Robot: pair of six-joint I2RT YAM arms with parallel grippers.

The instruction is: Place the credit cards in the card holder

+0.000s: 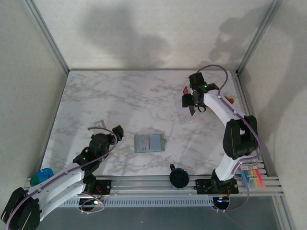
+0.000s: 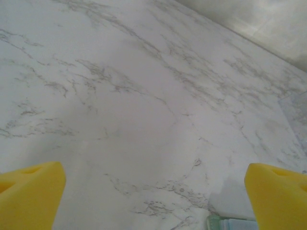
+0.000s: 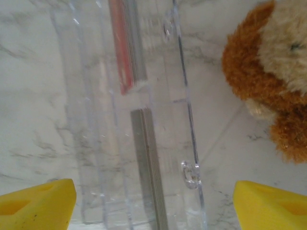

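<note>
Pick step, nothing loaded that I can see: card holder (image 1: 148, 143) lies open just right of the wide, empty left gripper (image 1: 116, 130), clear case (image 3: 91, 120) sits directly under the wide, empty right gripper (image 3: 153, 203) with credit cards (image 3: 121, 52) edge-on inside; next needs a straight drop and pinch on one thin edge.

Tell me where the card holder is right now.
In the top view the card holder lies on the marble table near the front centre, just right of the left gripper and behind the round black object.
</note>
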